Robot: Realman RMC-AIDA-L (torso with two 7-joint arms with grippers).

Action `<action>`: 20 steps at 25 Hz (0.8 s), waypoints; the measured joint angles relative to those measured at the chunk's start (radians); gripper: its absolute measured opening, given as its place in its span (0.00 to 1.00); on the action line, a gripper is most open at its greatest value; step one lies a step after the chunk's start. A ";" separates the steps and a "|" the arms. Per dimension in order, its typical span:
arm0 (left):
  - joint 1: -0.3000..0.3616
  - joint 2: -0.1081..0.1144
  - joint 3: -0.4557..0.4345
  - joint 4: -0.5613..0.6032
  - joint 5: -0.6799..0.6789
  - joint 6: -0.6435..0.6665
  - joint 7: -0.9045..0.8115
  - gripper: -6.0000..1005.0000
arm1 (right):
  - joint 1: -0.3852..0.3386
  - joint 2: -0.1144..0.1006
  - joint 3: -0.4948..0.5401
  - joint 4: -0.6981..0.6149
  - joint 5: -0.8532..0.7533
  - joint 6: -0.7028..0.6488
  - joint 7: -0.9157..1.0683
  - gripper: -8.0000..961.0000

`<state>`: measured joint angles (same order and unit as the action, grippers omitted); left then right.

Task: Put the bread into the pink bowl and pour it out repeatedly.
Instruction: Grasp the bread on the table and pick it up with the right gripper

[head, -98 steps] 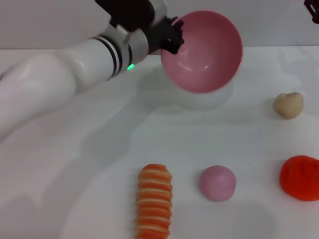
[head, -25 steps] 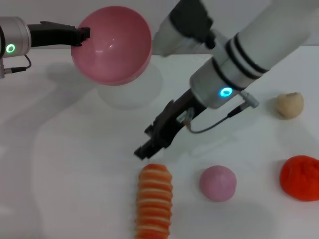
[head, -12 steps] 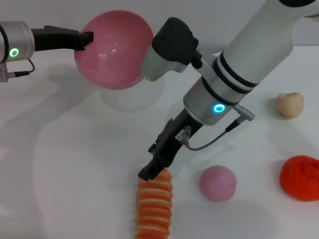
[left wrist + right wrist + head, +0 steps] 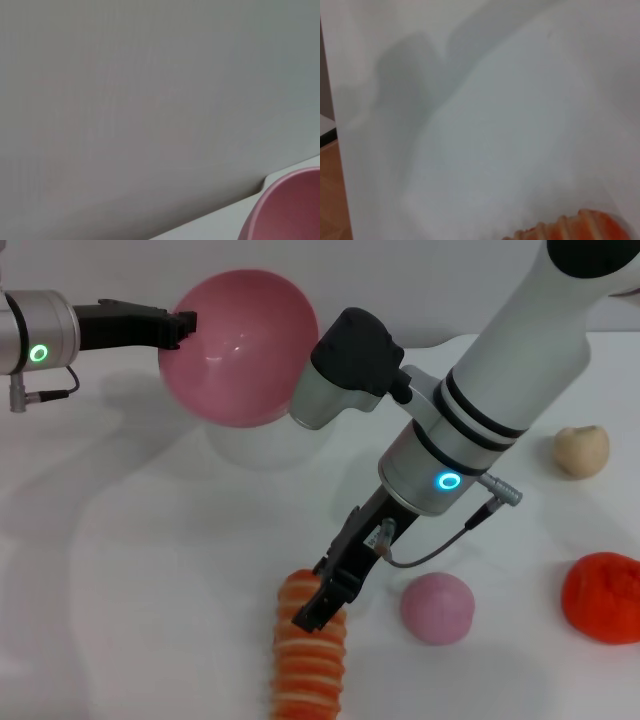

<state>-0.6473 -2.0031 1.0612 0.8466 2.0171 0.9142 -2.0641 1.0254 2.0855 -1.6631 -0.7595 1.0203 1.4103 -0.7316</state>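
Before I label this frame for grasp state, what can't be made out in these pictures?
- Right gripper: the head view shows it over the bread's far end, but not whether it has closed; the right wrist view shows no fingers.
- Bread: its near end is cut off by the head view's edge.
- Pink bowl: the right arm hides its right side; the left gripper's hold on the rim is unclear.
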 joint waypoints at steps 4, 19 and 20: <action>-0.001 -0.002 0.002 0.000 0.000 0.005 0.000 0.05 | 0.000 0.001 -0.015 0.007 0.008 -0.003 0.009 0.75; -0.007 -0.013 0.026 0.004 0.000 0.000 0.008 0.05 | 0.006 0.005 -0.048 0.056 0.032 -0.036 0.014 0.75; -0.007 -0.014 0.027 0.004 0.000 0.000 0.009 0.05 | 0.006 0.005 -0.055 0.062 0.036 -0.041 0.014 0.75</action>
<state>-0.6547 -2.0172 1.0879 0.8506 2.0171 0.9142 -2.0548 1.0313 2.0905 -1.7180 -0.6980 1.0561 1.3693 -0.7177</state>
